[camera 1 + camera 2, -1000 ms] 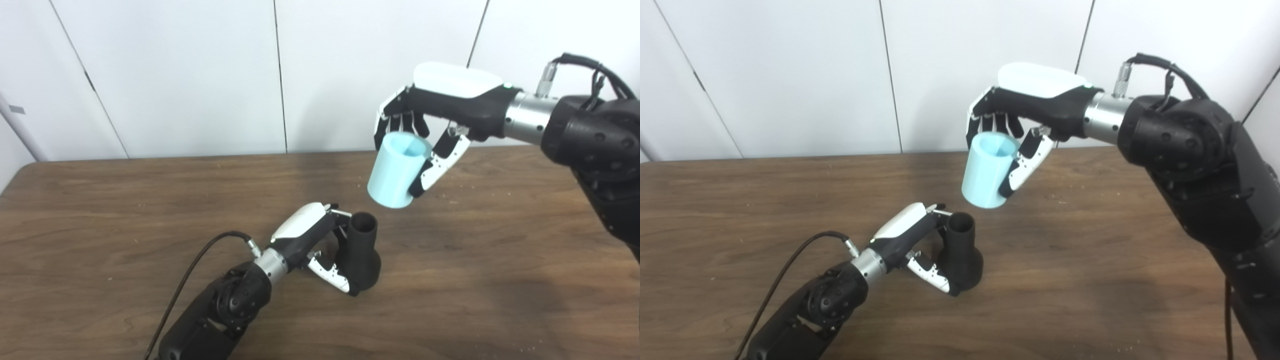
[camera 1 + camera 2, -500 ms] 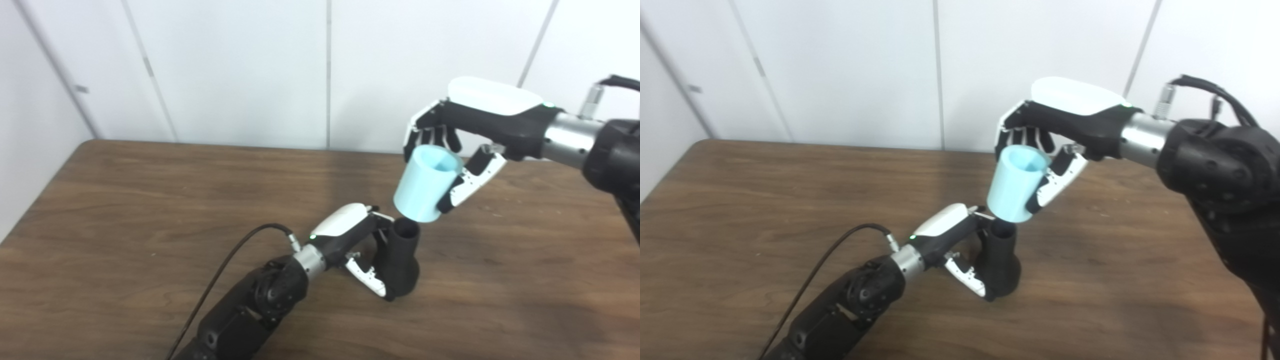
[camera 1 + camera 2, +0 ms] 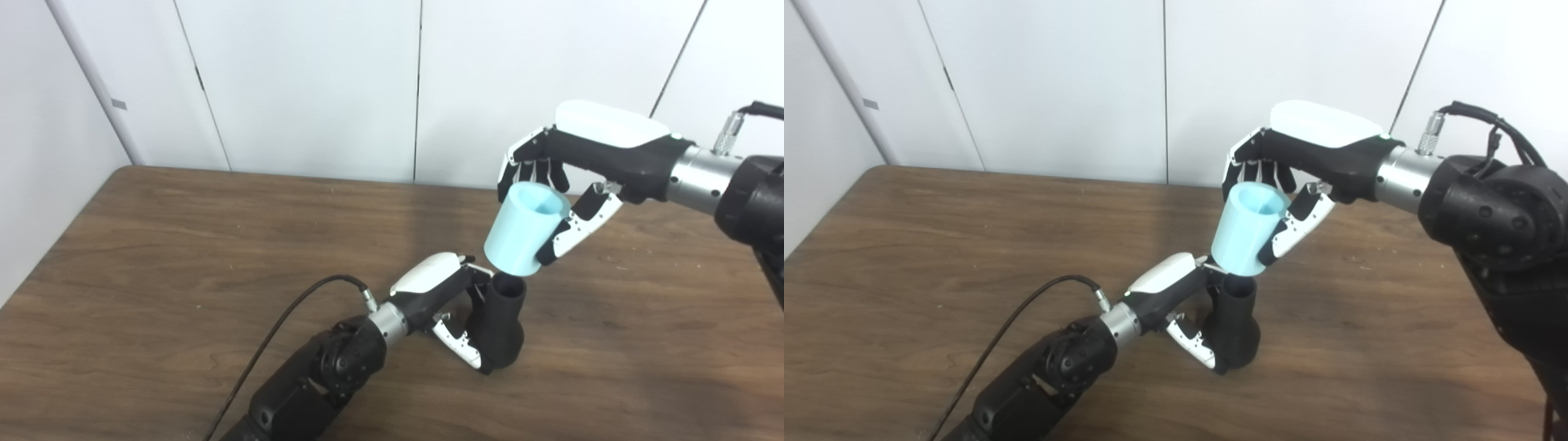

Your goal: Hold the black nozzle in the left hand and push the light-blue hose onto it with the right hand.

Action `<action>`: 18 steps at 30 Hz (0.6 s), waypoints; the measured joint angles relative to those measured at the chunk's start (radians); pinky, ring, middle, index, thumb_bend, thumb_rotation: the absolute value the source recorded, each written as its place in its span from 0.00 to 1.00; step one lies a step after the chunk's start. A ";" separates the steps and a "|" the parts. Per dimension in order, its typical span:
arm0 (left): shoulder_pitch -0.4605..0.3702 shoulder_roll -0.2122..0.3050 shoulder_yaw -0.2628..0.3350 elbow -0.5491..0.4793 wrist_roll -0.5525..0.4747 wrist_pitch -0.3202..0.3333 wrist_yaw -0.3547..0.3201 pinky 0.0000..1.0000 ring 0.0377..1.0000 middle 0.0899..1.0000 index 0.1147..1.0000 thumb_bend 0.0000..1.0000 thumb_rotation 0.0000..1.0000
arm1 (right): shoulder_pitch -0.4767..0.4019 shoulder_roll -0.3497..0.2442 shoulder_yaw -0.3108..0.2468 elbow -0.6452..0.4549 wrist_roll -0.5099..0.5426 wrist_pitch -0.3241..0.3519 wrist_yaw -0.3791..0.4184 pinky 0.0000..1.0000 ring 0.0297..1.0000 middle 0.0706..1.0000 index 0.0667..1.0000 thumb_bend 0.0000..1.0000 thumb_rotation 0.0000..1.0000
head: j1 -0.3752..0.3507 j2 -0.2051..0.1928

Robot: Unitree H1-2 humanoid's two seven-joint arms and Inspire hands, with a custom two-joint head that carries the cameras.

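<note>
A wooden table (image 3: 184,245) fills the lower frame. At right of centre, the right hand (image 3: 569,177) grips the light-blue hose (image 3: 523,229), tilted just above the black nozzle (image 3: 502,324), which stands at lower centre clasped by the left hand (image 3: 444,294). The hose looks stiff, light and smooth; holding its sidewall suits it.

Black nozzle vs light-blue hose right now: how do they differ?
The black nozzle stands upright on the table, gripped by the left hand; the light-blue hose hangs tilted in the air, gripped by the right hand. The nozzle flares toward its base; the hose is a plain, wider sleeve. Both are open-topped tubes.
</note>
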 measured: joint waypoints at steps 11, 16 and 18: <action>0.014 0.032 0.004 -0.035 -0.019 -0.004 -0.031 1.00 0.60 0.45 0.41 0.53 0.00 | 0.009 0.036 -0.008 0.033 0.002 -0.007 -0.018 0.35 0.39 0.43 0.50 0.50 0.00 | -0.129 0.006; 0.014 0.035 0.006 -0.035 -0.032 -0.005 -0.034 1.00 0.59 0.44 0.41 0.53 0.00 | 0.011 0.046 -0.008 0.031 0.003 -0.003 -0.019 0.35 0.38 0.43 0.50 0.50 0.00 | -0.140 0.008; 0.014 0.036 0.006 -0.035 -0.037 -0.005 -0.035 1.00 0.59 0.44 0.41 0.53 0.00 | 0.011 0.046 -0.007 0.031 0.001 0.000 -0.019 0.36 0.39 0.43 0.50 0.50 0.00 | -0.149 0.008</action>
